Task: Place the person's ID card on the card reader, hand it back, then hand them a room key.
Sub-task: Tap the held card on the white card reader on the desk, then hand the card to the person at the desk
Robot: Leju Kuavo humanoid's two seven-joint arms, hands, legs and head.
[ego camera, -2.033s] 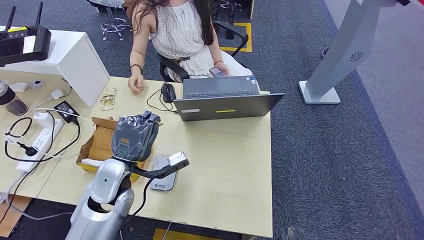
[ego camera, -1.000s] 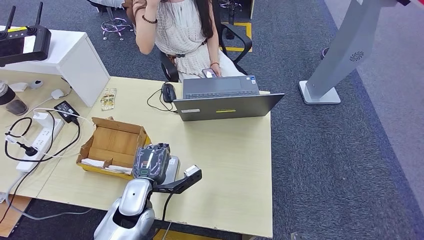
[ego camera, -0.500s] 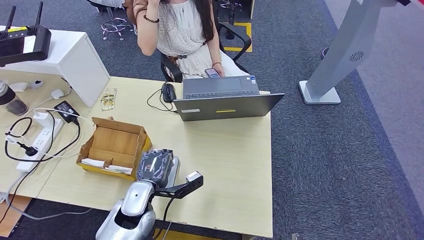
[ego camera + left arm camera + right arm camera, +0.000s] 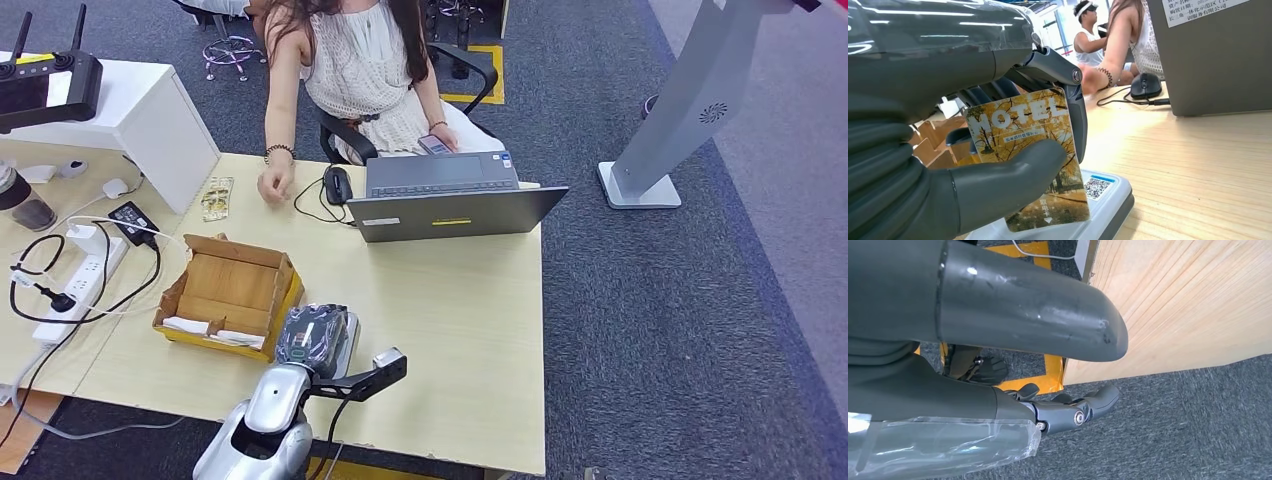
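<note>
My left hand [image 4: 314,338] hovers low over the pale card reader [image 4: 351,333] near the desk's front edge. It pinches a yellow card [image 4: 1023,130] printed "HOTEL" between thumb [image 4: 1008,182] and fingers. The card stands upright, its lower edge just above the reader [image 4: 1105,200], which carries a QR sticker; I cannot tell whether they touch. The person [image 4: 365,70] sits behind the desk with one hand [image 4: 272,185] on the tabletop and a phone in the other. My right hand [image 4: 948,390] hangs beside the desk's edge, fingers loosely apart, holding nothing.
An open cardboard box [image 4: 228,290] sits just left of the reader. A laptop [image 4: 450,200] and a mouse [image 4: 337,185] stand at the desk's far edge. Cables and a power strip [image 4: 85,280] lie at far left. A grey stand [image 4: 680,100] rises on the carpet at right.
My left hand came back from above the cardboard box and is now over the reader, still moving. The person's raised arm has come down onto the desk.
</note>
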